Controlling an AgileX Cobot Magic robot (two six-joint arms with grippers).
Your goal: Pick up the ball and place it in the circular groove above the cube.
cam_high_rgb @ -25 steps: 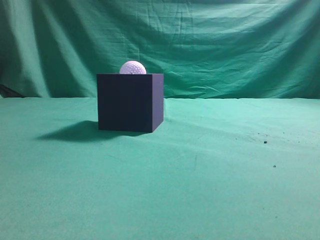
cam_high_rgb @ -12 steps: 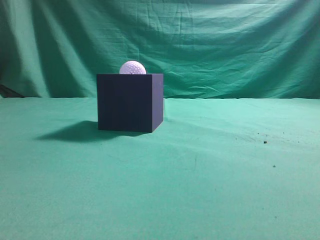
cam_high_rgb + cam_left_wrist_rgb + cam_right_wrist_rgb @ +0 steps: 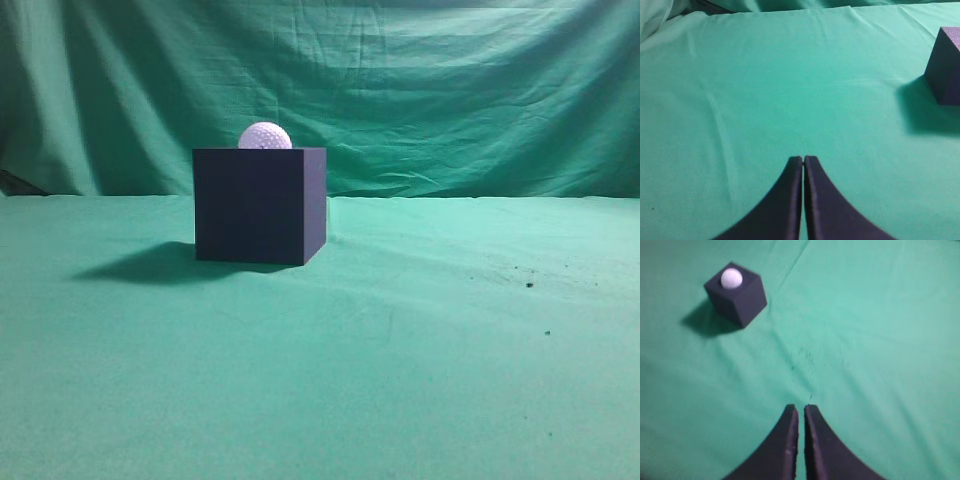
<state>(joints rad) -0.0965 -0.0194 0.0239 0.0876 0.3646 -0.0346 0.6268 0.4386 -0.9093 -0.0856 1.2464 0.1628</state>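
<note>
While both pairs of jaws are pressed together on nothing, each hangs above bare cloth and well apart from the task's things. In the left wrist view the left gripper point(image 3: 803, 159) shows two dark curved fingers point(image 3: 785, 200) whose tips meet with only a hairline seam between them; they grasp no object. In the right wrist view the right gripper point(image 3: 799, 409) looks much the same: its black fingers point(image 3: 822, 445) are drawn in to a thin slit, clenched on air.

Beneath and around both lies the green cloth-covered worktop point(image 3: 400, 380), lightly creased, with a few dark specks on its right part in the exterior view. From the left gripper, the large dark navy matte cube point(image 3: 946, 65) is only partly in frame, cut by the right edge of the view, with its shadow spreading toward the left on the cloth. From the right gripper, the cube point(image 3: 742, 302) stands far off at the upper left, seen from above at a slant.

The small white dimpled golf ball point(image 3: 731, 278) sits on the cube's top face, touching it, near the middle of that face. In the exterior view the ball point(image 3: 265, 135) shows as a white dome rising above the top edge of the cube point(image 3: 260, 205), its lower part hidden behind that edge. Neither arm appears in the exterior view. A wrinkled green fabric backdrop point(image 3: 450, 90) hangs behind the worktop.
</note>
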